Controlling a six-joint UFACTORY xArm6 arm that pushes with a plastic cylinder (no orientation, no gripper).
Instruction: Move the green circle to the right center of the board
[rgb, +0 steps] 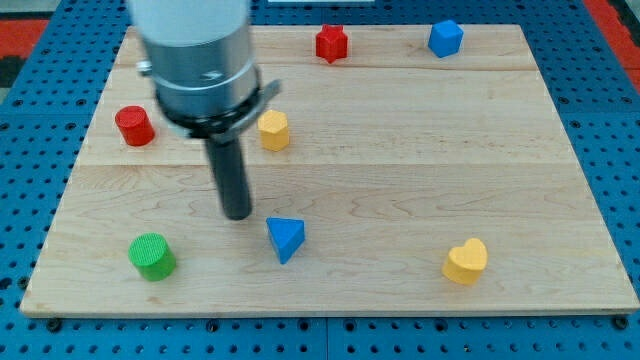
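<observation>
The green circle (151, 255) is a short green cylinder near the bottom left corner of the wooden board (420, 150). My tip (237, 214) is the lower end of a dark rod hanging from a grey cylinder at the view's upper left. The tip stands above and to the right of the green circle, with a clear gap between them. It is just left of and slightly above the blue triangle (285, 238), not touching it.
A red circle (134, 126) sits at the left edge. A yellow hexagon-like block (273, 130) lies right of the rod. A red star (331, 43) and a blue cube (445, 38) sit along the top. A yellow heart (466, 261) lies at the bottom right.
</observation>
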